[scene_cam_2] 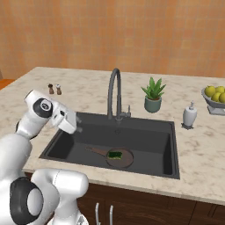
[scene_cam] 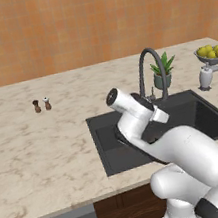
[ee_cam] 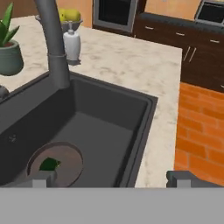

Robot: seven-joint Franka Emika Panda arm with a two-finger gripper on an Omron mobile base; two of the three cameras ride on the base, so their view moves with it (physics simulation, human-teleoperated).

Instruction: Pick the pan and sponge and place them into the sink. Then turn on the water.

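Pan [scene_cam_2: 118, 157] sits on the sink [scene_cam_2: 169, 145] floor w/ sponge [scene_cam_2: 115, 154] inside it, so both are in. My hand [ee_cam: 111, 178] is spread wide, empty, over the sink's left rim. Only the water's left. Risk: lever at faucet [scene_cam_2: 114, 94] base is tiny & half hidden; swinging across I could clip the gooseneck or miss it.

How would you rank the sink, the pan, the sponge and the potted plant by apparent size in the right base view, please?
1. sink, by far the largest.
2. pan, handle included.
3. potted plant, close to the pan; it stands farther back, so this order is unsure.
4. sponge, smallest, lying in the pan.
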